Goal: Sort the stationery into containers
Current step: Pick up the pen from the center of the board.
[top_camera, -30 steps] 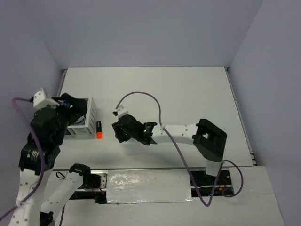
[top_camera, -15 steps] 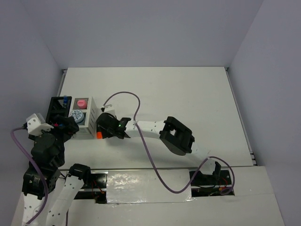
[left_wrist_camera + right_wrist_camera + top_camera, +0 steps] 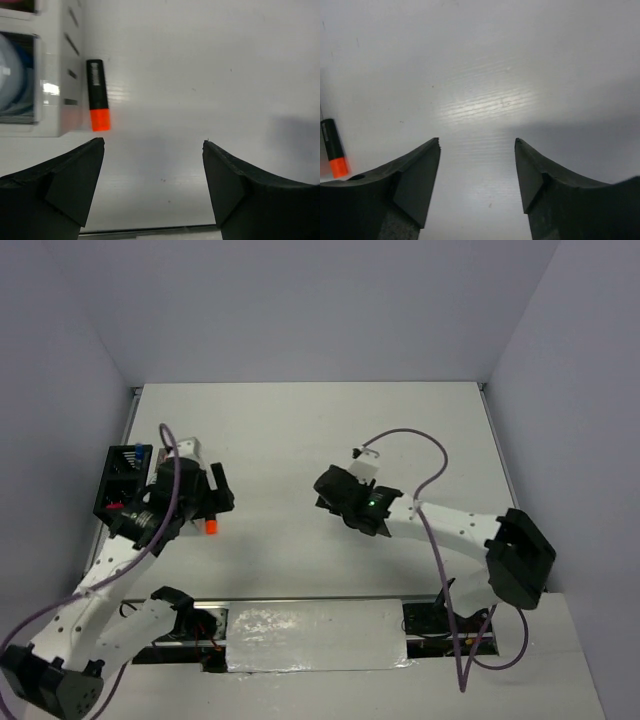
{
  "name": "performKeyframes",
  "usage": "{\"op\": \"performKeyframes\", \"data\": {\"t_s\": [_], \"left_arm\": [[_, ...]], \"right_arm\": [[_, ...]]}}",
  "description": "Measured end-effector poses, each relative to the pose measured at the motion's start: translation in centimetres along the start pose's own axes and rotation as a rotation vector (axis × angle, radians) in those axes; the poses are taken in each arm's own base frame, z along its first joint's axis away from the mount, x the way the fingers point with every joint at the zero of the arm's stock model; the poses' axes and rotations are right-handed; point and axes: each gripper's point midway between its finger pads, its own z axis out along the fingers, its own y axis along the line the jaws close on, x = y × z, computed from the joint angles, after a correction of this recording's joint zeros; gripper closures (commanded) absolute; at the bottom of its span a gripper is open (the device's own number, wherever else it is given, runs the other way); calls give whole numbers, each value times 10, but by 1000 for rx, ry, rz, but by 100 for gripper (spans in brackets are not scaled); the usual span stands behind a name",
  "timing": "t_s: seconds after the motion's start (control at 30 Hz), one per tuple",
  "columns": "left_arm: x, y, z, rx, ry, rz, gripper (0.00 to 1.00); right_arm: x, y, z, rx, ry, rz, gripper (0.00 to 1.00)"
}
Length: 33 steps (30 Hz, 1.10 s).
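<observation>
A black highlighter with an orange cap [image 3: 97, 95] lies flat on the table against the right side of the white slotted box [image 3: 55, 75]. A blue-white tin [image 3: 12, 75] sits in one of the box's compartments. My left gripper [image 3: 154, 145] hovers open just right of the highlighter with nothing between its fingers. In the top view the left gripper [image 3: 222, 490] covers most of the white box [image 3: 190, 450], and the highlighter [image 3: 211, 527] peeks out below it. The black pen holder [image 3: 120, 475] stands left of the box. My right gripper [image 3: 322, 490] is open and empty over mid-table; the highlighter [image 3: 332, 150] shows at its view's left edge.
The table's left edge and side wall run close behind the black pen holder. A purple cable [image 3: 410, 435] arcs above the right arm. Bare white tabletop [image 3: 400, 420] stretches behind and to the right.
My right gripper drew back from the highlighter to mid-table and opened wider. My left arm swung in from the left over the white box. The highlighter stayed put.
</observation>
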Motion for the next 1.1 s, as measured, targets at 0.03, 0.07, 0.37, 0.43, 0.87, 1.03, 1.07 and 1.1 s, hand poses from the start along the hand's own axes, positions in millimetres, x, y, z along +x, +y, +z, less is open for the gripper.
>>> {"op": "performKeyframes", "data": {"t_s": [0.03,0.07,0.37,0.43,0.87,1.03,1.07,1.1], "left_arm": [[11,-6,6,6,41,23,8],[20,-14,9,17,76,48,8],[70,-10,51,-149,230,74,6],[75,-3,64,-209,245,76,6],[104,39,109,-492,317,133,5],[111,44,115,-524,335,145,6],[112,45,116,-527,339,147,6],[113,45,118,-528,341,147,6]], "right_arm": [[-7,-10,-5,8,-18,18,30],[-11,-19,-9,16,-31,26,30],[-13,-75,-38,10,-54,5,30],[-17,-74,-44,-32,-68,13,30],[-19,-76,-59,-149,-93,-10,30],[-24,-74,-65,-184,-109,2,30],[-25,-74,-67,-190,-114,4,30],[-27,-73,-68,-196,-118,7,30]]}}
